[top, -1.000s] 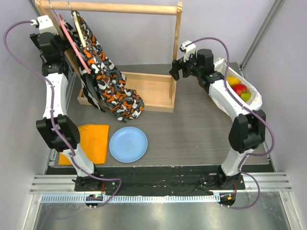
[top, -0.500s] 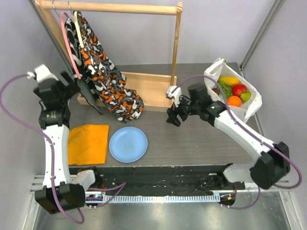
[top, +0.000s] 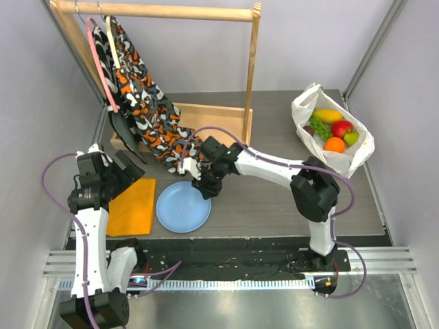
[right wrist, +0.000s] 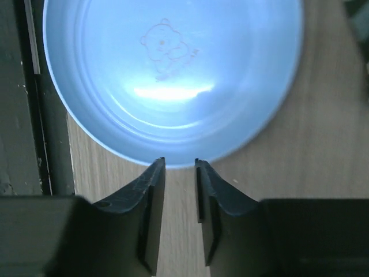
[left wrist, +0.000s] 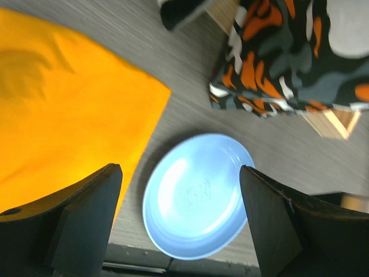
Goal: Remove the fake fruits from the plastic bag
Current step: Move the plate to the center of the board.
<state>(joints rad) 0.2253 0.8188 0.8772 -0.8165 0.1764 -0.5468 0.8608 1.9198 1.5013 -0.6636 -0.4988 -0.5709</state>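
The plastic bag (top: 343, 156) stands open at the back right of the table. In it lie the fake fruits: a yellow mango (top: 328, 115), green grapes (top: 319, 127), a red apple (top: 341, 128), an orange (top: 335, 144) and a green fruit (top: 352, 138). My right gripper (top: 206, 186) (right wrist: 179, 163) is far from the bag, low over the far rim of the light-blue plate (top: 182, 207) (right wrist: 173, 75). Its jaws stand a narrow gap apart with nothing between them. My left gripper (top: 128, 170) (left wrist: 180, 168) hangs wide open and empty above the orange cloth's right edge, facing the plate (left wrist: 199, 196).
A folded orange cloth (top: 130, 205) (left wrist: 63, 109) lies left of the plate. Behind it stands a wooden rack (top: 252, 68) with a box base (top: 219, 127). A patterned black, orange and white garment (top: 147, 110) (left wrist: 288, 57) hangs from it. Grey walls close both sides.
Both arms swung down and inward. The right gripper travelled from beside the bag to the plate, and its jaws narrowed. The left gripper dropped from the rack to over the orange cloth.
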